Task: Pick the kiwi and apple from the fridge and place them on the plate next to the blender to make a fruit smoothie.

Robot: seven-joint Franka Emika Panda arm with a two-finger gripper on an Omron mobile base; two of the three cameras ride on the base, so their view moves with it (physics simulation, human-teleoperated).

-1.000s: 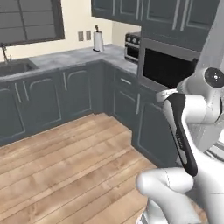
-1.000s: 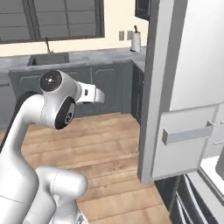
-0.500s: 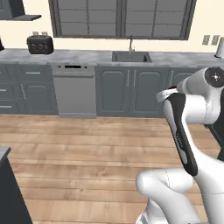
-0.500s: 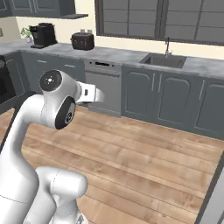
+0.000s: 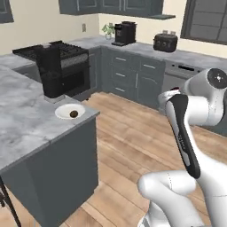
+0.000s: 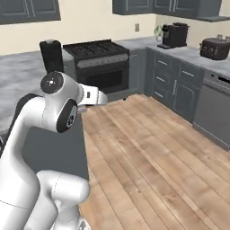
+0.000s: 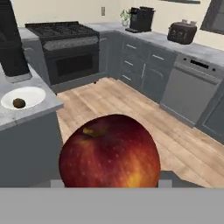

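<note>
A dark red apple (image 7: 109, 151) looms at the bottom of the hand view, with my gripper (image 7: 109, 181) shut on it; the fingertips are mostly hidden behind the fruit. Ahead and to the left, a small white plate (image 7: 30, 94) lies on the corner of a grey counter, and an olive-brown kiwi (image 7: 19, 103) rests on it. Just behind the plate stands the tall black blender (image 7: 12, 48). From the left base view, the plate (image 5: 64, 111), the kiwi (image 5: 74, 114) and the blender (image 5: 52, 73) sit left of my arm. The fridge is out of view.
The grey marble island counter (image 5: 22, 128) ends in a corner by the plate. A black stove (image 5: 66, 55) stands behind it. A coffee machine (image 5: 124, 32) and a toaster (image 5: 165, 42) sit on the far counter above a dishwasher (image 7: 188, 94). Wooden floor (image 5: 128, 137) lies between.
The base has turned, so both base views swung from the fridge and sink wall to the island with the blender and plate. The arm holds the same pose.
</note>
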